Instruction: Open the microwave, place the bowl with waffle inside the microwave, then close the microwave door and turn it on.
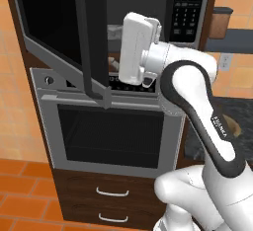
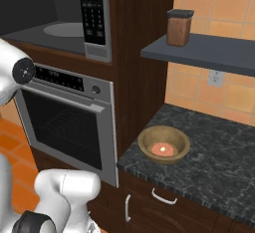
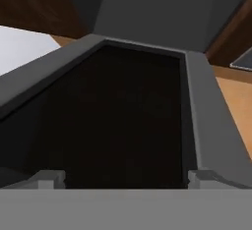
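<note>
The microwave (image 2: 94, 18) stands open, its round grey turntable (image 2: 62, 29) bare. Its door (image 1: 54, 22), dark glass in a grey frame, is swung out to the left. My gripper (image 1: 113, 47) hangs open just behind the door's free edge, right in front of the cavity, holding nothing. In the hand view the two fingertips (image 3: 47, 178) sit wide apart and face the door's dark glass (image 3: 123, 121) at close range. The wooden bowl (image 2: 164, 145) rests on the dark counter to the right, with the reddish waffle (image 2: 163, 149) inside it. The arm partly hides the bowl (image 1: 237, 126) in the left base view.
A steel wall oven (image 1: 108, 131) sits right under the microwave, with drawers (image 1: 113, 193) below. A grey shelf (image 2: 209, 50) over the granite counter (image 2: 224, 162) carries a brown jar (image 2: 179, 27). A wall outlet (image 2: 215, 77) is under the shelf.
</note>
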Controlling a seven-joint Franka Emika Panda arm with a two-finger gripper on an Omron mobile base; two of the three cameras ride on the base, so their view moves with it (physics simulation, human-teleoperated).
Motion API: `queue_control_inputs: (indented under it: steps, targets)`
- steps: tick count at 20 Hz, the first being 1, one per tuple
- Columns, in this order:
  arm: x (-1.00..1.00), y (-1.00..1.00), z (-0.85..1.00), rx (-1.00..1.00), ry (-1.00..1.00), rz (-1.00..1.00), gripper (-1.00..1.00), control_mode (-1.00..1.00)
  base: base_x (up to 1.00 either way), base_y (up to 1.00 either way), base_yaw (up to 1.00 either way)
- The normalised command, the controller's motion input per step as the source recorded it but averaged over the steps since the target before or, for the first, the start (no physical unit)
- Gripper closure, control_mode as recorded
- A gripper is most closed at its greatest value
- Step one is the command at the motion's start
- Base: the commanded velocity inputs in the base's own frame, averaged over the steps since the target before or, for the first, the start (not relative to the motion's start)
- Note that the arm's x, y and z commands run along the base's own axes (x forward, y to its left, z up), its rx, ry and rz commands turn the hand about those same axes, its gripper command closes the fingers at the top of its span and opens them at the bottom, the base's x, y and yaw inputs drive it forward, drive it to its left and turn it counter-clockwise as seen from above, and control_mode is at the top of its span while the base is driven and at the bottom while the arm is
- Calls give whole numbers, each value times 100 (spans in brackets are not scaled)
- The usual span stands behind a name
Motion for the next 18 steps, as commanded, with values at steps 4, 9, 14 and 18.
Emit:
queue_control_inputs:
  steps: [4, 9, 14, 18]
  targets:
    - [53, 89, 0, 0, 0, 23, -100, -100, 0, 0, 0]
    - [17, 100, 1, 0, -3, 21, -100, -100, 0, 0, 0]
    - [0, 95, 1, -2, -4, 18, -100, -100, 0, 0, 0]
    - [-28, 3, 28, -4, -9, 1, -100, -100, 0, 0, 0]
